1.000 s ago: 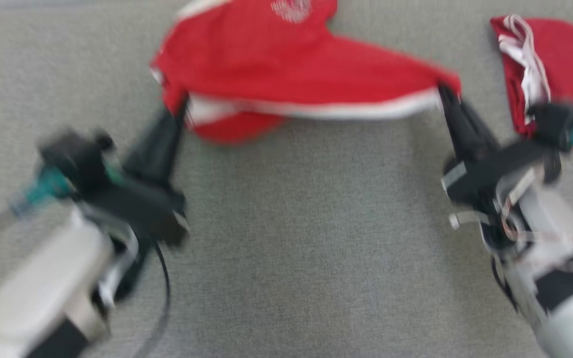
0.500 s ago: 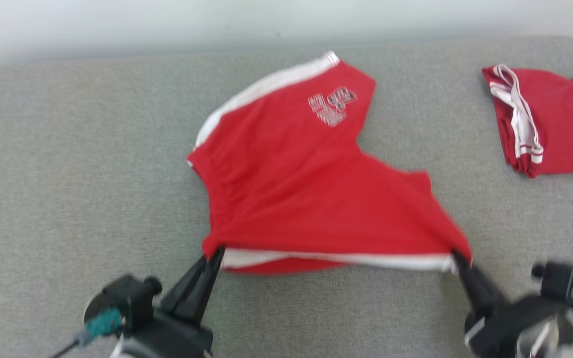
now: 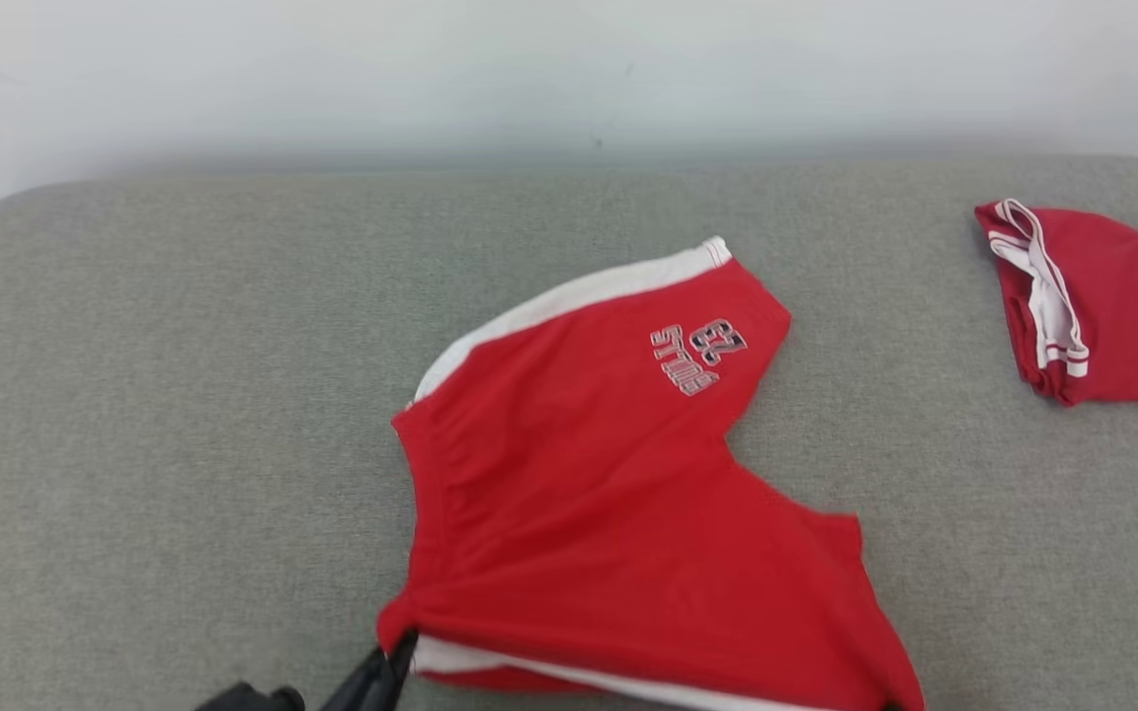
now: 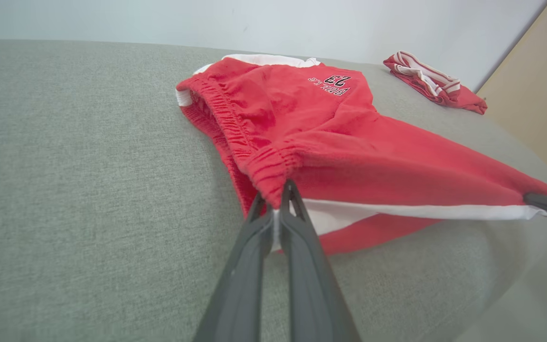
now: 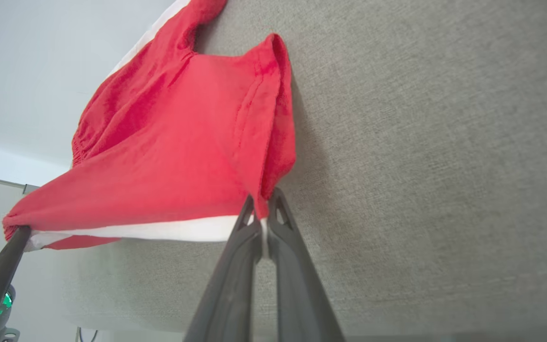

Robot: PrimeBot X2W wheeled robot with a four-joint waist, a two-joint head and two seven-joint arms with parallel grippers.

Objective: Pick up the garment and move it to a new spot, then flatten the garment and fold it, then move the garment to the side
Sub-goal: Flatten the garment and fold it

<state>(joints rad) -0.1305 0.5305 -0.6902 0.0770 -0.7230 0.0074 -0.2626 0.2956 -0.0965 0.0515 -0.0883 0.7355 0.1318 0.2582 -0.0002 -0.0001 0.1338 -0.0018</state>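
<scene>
On the grey cushion (image 3: 154, 415), the red garment (image 3: 609, 513) lies spread, its near edge stretched between the left gripper (image 4: 276, 197) and right gripper (image 5: 263, 205), both clamped on it. Flattening seems in hand; next, lay the edge down smoothly.

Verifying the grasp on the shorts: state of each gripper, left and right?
Left gripper: closed, pinching the red shorts at the waistband end.
Right gripper: closed, pinching the same shorts at a leg hem corner.
</scene>
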